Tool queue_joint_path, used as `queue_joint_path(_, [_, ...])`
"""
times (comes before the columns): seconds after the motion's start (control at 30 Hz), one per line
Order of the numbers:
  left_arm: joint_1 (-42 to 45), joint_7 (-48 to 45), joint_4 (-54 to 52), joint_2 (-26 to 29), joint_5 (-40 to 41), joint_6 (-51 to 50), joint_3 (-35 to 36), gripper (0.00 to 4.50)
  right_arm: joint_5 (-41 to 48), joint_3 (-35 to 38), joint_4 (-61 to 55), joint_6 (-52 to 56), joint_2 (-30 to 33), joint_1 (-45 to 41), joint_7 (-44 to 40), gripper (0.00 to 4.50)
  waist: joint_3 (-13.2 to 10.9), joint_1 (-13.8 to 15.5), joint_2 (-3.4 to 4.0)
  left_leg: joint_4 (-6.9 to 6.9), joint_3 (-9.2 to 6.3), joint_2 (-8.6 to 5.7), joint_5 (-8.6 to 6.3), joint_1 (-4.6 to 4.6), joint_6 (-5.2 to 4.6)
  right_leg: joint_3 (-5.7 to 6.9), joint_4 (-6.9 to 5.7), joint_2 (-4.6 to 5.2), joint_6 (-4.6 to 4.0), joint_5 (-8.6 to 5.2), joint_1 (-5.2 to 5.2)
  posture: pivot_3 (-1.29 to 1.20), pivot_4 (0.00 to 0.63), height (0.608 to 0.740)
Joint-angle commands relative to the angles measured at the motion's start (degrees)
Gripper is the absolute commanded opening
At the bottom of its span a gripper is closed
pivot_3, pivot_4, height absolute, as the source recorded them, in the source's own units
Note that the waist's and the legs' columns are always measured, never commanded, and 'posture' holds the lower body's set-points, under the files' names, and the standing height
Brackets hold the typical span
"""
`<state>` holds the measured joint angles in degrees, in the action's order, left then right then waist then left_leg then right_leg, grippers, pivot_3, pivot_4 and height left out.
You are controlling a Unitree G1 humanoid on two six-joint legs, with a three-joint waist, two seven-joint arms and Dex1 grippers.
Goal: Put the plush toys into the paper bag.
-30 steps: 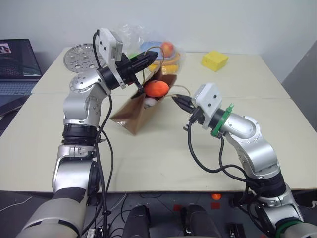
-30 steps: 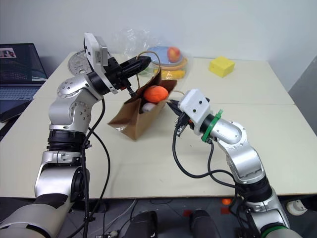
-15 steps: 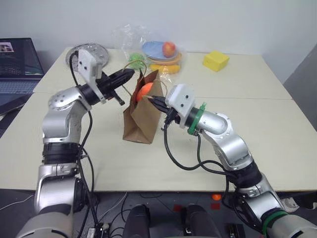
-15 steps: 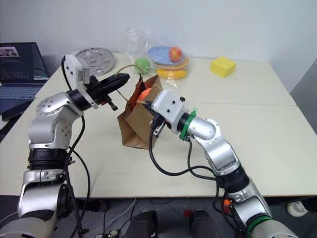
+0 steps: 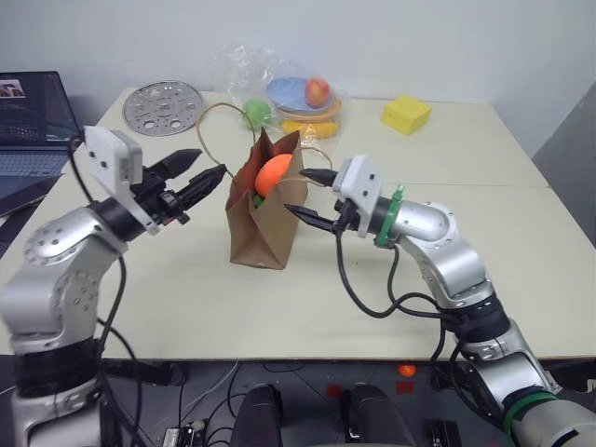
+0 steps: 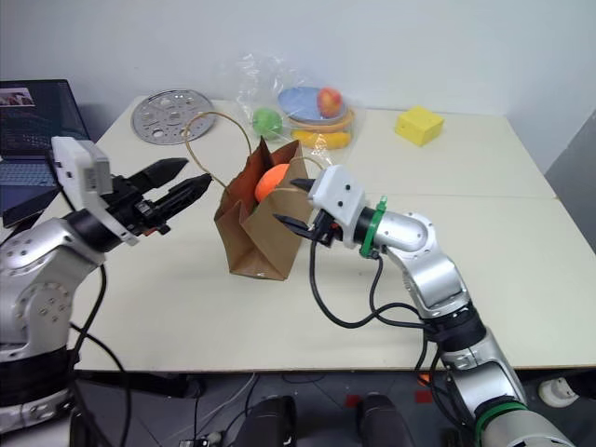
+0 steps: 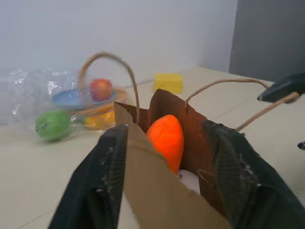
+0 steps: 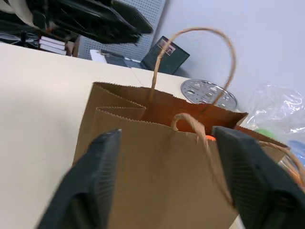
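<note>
Paper bag (image 5: 265, 219) upright, unprinted, orange plush (image 5: 274, 174) inside

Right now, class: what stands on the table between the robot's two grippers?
The paper bag stands upright between the open left gripper and open right gripper, orange carrot toy inside, seen in both eye views.
</note>
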<state>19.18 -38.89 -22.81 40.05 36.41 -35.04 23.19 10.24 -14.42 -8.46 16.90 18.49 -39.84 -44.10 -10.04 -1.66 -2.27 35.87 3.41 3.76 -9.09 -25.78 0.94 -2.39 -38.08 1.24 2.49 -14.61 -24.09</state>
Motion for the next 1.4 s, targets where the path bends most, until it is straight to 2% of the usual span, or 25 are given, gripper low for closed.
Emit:
queue_joint_path(0.03, [-5.3, 4.6, -10.3, -0.6, 5.8, -4.1, 4.8, 3.96, 5.3, 3.0, -3.5, 2.2, 1.8, -3.4, -4.8, 4.46, 0.0, -0.1, 0.0, 0.01, 0.0, -0.01, 0.0, 0.0, 0.0, 0.0, -0.01, 0.02, -0.01, 0.0, 0.01, 0.0, 0.15, 0.74])
queue_joint_path(0.1, [-13.0, 5.6, -14.2, -1.8, 5.6, -4.3, 6.4, 4.47, 8.6, 4.0, -4.4, 5.6, 5.2, -3.7, -8.9, 4.5, 0.0, -0.1, 0.0, 0.01, 0.03, 0.01, 0.0, 0.03, 0.0, -0.04, -0.01, 0.11, -0.04, 0.02, 0.01, 0.0, 0.15, 0.74])
queue_joint_path(0.2, [-23.0, 6.2, -17.8, -4.6, 2.1, -0.5, 5.4, 4.47, 15.0, 7.2, -6.6, 12.1, 8.6, -3.5, -11.2, 4.5, 0.0, -0.1, 0.0, -0.09, 0.05, 0.07, -0.01, 0.13, 0.01, -0.09, 0.08, 0.36, -0.23, -0.09, 0.04, 0.0, 0.15, 0.74])
queue_joint_path(0.33, [-29.3, 9.9, -20.8, -10.5, -3.6, 4.7, -0.9, 4.47, 29.0, 15.9, -10.5, 27.0, 10.1, -6.2, -7.3, 4.5, 0.0, 0.2, 0.0, -0.09, 0.05, 0.08, -0.15, 0.1, 0.23, -0.03, 0.08, 0.8, -0.46, -0.19, 0.02, 0.0, 0.15, 0.74])
queue_joint_path(0.47, [-27.3, 14.2, -19.0, -15.1, -7.4, 7.5, -6.3, 4.47, 33.4, 18.7, -12.6, 34.8, 11.2, -6.3, -1.8, 4.5, 0.0, 0.2, -0.06, -0.08, 0.12, -0.01, -0.24, 0.05, 0.36, -0.04, 0.22, 1.06, -0.67, -0.08, 0.0, 0.0, 0.15, 0.74])
queue_joint_path(0.57, [-24.7, 15.5, -16.4, -16.7, -10.9, 9.6, -10.9, 4.47, 33.0, 17.9, -15.5, 35.6, 13.5, -3.2, -1.4, 4.5, 0.0, 0.2, -0.07, -0.08, 0.13, -0.04, -0.24, 0.04, 0.35, -0.05, 0.45, 1.09, -0.8, 0.01, -0.02, 0.0, 0.15, 0.74])
queue_joint_path(0.73, [-18.9, 16.2, -10.7, -19.2, -13.6, 12.2, -15.6, 4.47, 33.8, 18.0, -18.4, 37.3, 13.1, -1.5, 2.6, 4.5, 0.0, 0.0, -0.06, -0.08, 0.24, -0.06, -0.2, -0.1, 0.28, -0.1, 0.5, 1.0, -0.78, 0.02, -0.02, 0.0, 0.15, 0.74])
queue_joint_path(0.77, [-17.7, 16.6, -9.4, -19.8, -14.7, 13.0, -16.7, 4.47, 33.5, 17.8, -19.1, 37.3, 13.4, -0.8, 3.0, 4.5, 0.0, 0.0, -0.06, -0.08, 0.24, -0.06, -0.04, -0.1, 0.0, -0.1, 0.5, 0.89, -0.75, 0.01, -0.03, 0.0, 0.15, 0.74])
queue_joint_path(1.0, [-13.3, 19.2, -3.1, -22.5, -19.4, 17.2, -19.1, 4.47, 33.5, 18.7, -21.7, 38.0, 15.3, 1.7, 5.9, 4.5, 0.0, 0.1, -0.06, -0.15, 0.25, -0.16, -0.06, -0.12, -0.08, -0.03, 0.45, 0.63, -0.35, -0.15, -0.02, 0.0, 0.15, 0.74])
queue_joint_path(1.1, [-14.2, 18.9, -2.8, -22.8, -19.4, 17.8, -18.9, 3.93, 34.1, 19.3, -22.3, 38.2, 15.8, 2.5, 7.0, 4.5, 0.0, 0.0, -0.06, -0.13, 0.25, -0.14, -0.06, -0.11, -0.08, -0.05, 0.44, 0.54, -0.34, -0.13, 0.0, 0.0, 0.15, 0.74])
queue_joint_path(1.4, [-15.5, 18.1, 0.2, -21.8, -20.2, 19.5, -17.2, 1.14, 34.0, 19.2, -23.1, 37.1, 16.5, 4.6, 8.6, 4.5, 0.0, 0.1, -0.06, -0.1, 0.21, -0.09, -0.06, -0.11, -0.08, -0.08, 0.44, 0.58, -0.33, -0.13, 0.0, 0.0, 0.15, 0.74])
